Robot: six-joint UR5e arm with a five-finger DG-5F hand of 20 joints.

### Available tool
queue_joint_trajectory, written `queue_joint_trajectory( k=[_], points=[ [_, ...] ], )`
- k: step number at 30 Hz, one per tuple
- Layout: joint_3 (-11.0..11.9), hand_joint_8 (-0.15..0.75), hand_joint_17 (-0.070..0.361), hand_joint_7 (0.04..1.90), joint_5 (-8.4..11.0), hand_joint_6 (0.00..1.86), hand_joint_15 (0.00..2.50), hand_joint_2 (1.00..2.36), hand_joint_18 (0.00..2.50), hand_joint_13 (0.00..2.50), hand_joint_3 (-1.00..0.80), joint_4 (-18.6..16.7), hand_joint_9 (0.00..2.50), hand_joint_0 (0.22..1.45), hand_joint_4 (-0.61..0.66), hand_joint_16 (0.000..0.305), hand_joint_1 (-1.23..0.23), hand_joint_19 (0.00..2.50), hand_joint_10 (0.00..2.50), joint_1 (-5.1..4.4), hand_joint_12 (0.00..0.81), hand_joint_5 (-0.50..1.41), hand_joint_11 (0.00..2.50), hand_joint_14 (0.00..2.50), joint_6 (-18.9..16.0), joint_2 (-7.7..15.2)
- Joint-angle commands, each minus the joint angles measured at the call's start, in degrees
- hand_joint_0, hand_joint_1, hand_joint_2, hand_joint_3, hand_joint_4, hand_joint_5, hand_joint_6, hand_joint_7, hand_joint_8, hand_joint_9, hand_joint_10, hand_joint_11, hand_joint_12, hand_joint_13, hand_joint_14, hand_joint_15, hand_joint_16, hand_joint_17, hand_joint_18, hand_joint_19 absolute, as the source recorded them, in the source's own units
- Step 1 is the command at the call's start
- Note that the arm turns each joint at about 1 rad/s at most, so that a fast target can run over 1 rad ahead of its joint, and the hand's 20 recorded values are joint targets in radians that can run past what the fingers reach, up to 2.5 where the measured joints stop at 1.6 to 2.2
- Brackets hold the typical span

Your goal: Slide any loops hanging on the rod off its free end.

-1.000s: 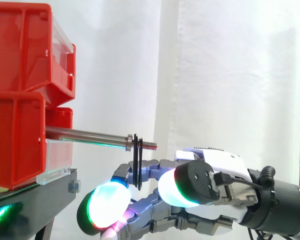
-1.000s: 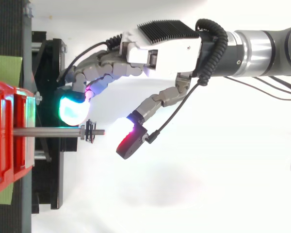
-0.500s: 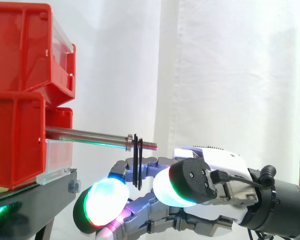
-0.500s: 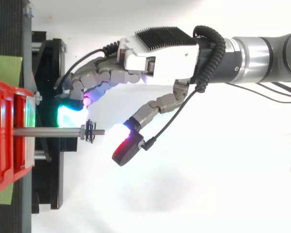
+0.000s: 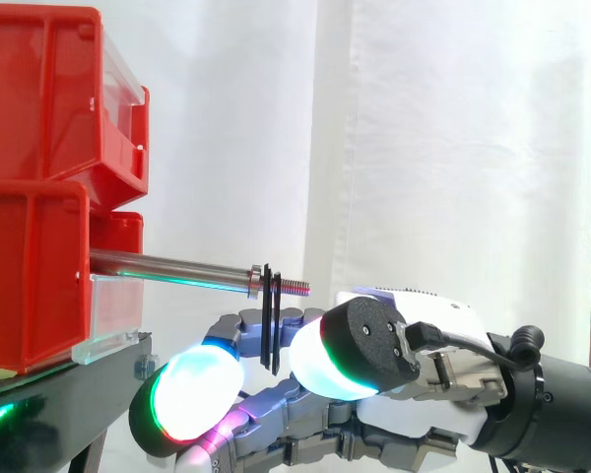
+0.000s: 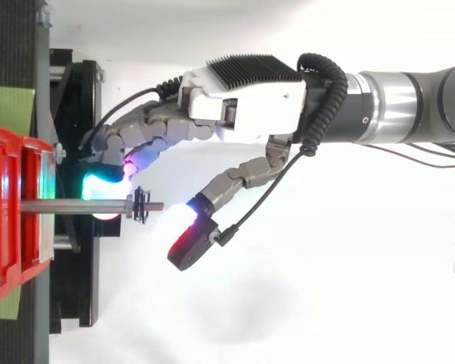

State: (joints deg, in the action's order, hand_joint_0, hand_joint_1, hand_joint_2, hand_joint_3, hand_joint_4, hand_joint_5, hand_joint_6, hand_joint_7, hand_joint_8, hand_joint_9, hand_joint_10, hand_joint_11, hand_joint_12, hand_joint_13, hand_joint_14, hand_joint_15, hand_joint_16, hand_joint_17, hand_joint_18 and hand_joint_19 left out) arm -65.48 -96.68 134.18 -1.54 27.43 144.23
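Black loops hang close together on the steel rod, just short of its threaded free end and well away from the red bins the rod juts from. From above, the loops sit upright across the rod. The hand lies lower than the rod, spread and holding nothing. Its glowing fingertips lie under the rod on the bin side of the loops, and the thumb reaches past the rod's free end on the opposite side. Whether any pad touches the loops cannot be told. Beneath the bins stands the black stand, with the white curtain behind the rod.
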Motion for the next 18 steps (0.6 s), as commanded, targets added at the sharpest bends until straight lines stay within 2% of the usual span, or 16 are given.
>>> queue_joint_trajectory(
  k=[1, 6, 12, 18],
  points=[
    [0.0, 0.260, 0.086, 1.20, 0.44, 0.50, 0.01, 1.00, 0.43, 0.43, -0.50, -0.3, 0.71, 0.58, 0.23, 0.038, -0.61, 0.29, 0.00, -0.05, 0.296, -0.09, 0.08, 0.00, -1.1, 0.0],
    [0.0, 0.261, 0.087, 1.22, 0.44, 0.50, 0.00, 1.00, 0.44, 0.43, -0.49, -0.3, 0.71, 0.58, 0.21, 0.039, -0.61, 0.29, 0.00, -0.05, 0.296, -0.09, 0.08, 0.00, -2.6, 0.0],
    [0.0, 0.262, 0.087, 1.26, 0.26, 0.50, 0.01, 1.00, 0.44, 0.43, -0.49, -0.2, 0.71, 0.58, 0.21, 0.039, -0.60, 0.29, 0.00, -0.05, 0.296, -0.08, 0.08, 0.00, -2.7, 0.0],
    [0.0, 0.264, 0.087, 1.32, 0.00, 0.50, 0.01, 1.00, 0.44, 0.43, -0.49, -0.4, 0.72, 0.58, 0.20, 0.039, -0.61, 0.29, 0.00, 0.48, 0.295, -0.07, 0.08, 0.00, -2.7, 0.0]
  ],
)
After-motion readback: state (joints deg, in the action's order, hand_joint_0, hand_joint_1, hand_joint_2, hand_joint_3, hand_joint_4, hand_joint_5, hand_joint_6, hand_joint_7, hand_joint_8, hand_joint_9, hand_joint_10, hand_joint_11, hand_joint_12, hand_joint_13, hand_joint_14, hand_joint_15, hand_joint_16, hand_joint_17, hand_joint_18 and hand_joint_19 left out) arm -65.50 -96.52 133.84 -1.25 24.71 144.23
